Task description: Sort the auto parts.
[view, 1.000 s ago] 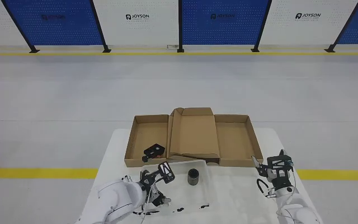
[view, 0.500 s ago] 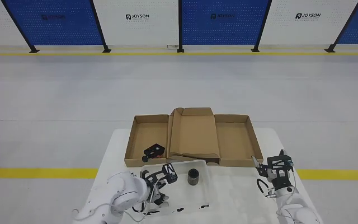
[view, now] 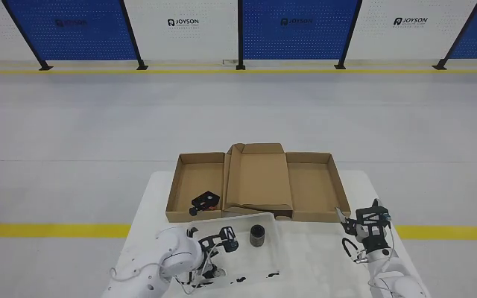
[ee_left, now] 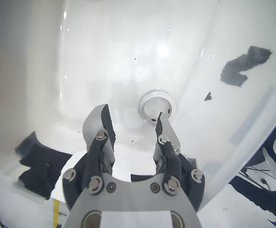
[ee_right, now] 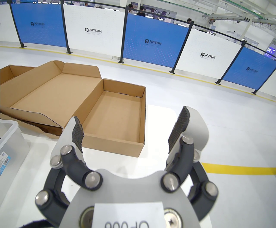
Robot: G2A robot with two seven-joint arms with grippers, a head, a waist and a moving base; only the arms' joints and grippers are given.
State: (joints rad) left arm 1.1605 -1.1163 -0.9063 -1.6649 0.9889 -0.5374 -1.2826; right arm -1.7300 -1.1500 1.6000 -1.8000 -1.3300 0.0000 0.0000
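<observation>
Inside the clear bin [ee_left: 129, 54], left gripper [ee_left: 132, 112] parted over a silver ring [ee_left: 157, 93], perhaps touching it, right gripper [ee_right: 131, 123] wide beside cardboard box [ee_right: 112, 108]

A factory or industrial test hall is indicated. The area is fenced off by blue and white perforated partition panels [view: 298, 30] held on black posts [view: 240, 33]. A pale, glossy floor [view: 238, 112] is marked with yellow lines [view: 59, 230]. Beyond the panels, overhead rails [ee_right: 232, 19] are seen. A flat cardboard box [view: 257, 179] is laid open on a white table [view: 320, 253].
</observation>
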